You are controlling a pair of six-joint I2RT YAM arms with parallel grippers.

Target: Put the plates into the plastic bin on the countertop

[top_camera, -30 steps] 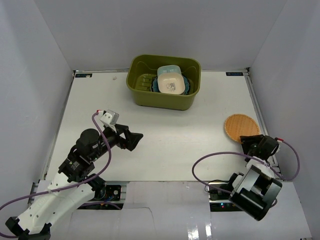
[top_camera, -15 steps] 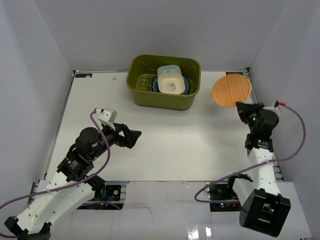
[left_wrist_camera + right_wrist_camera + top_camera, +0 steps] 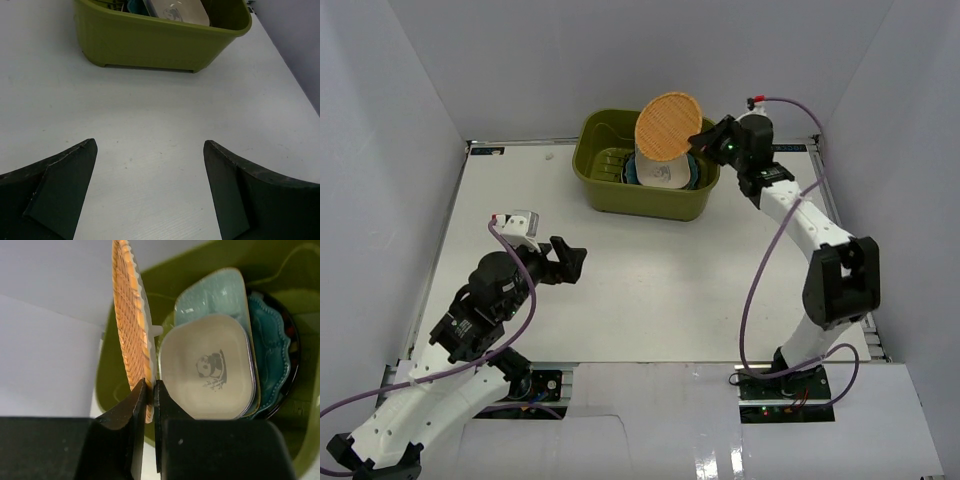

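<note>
My right gripper (image 3: 708, 143) is shut on the rim of the orange woven-look plate (image 3: 667, 126) and holds it tilted in the air over the olive-green plastic bin (image 3: 610, 185). In the right wrist view the orange plate (image 3: 130, 330) stands edge-on between my fingers (image 3: 134, 405). Below it in the bin lie a cream square plate with a panda (image 3: 207, 370), a mint square plate (image 3: 215, 292) and a teal scalloped plate (image 3: 275, 345). My left gripper (image 3: 568, 262) is open and empty high over the white countertop (image 3: 650, 280), with the bin (image 3: 150, 42) ahead of it.
White walls stand around the countertop. Purple cables trail from both arms. The bin sits at the back middle, near the rear wall.
My right arm has swung from the right side of the table up and left, carrying the orange plate to above the bin. My left gripper has shifted slightly.
</note>
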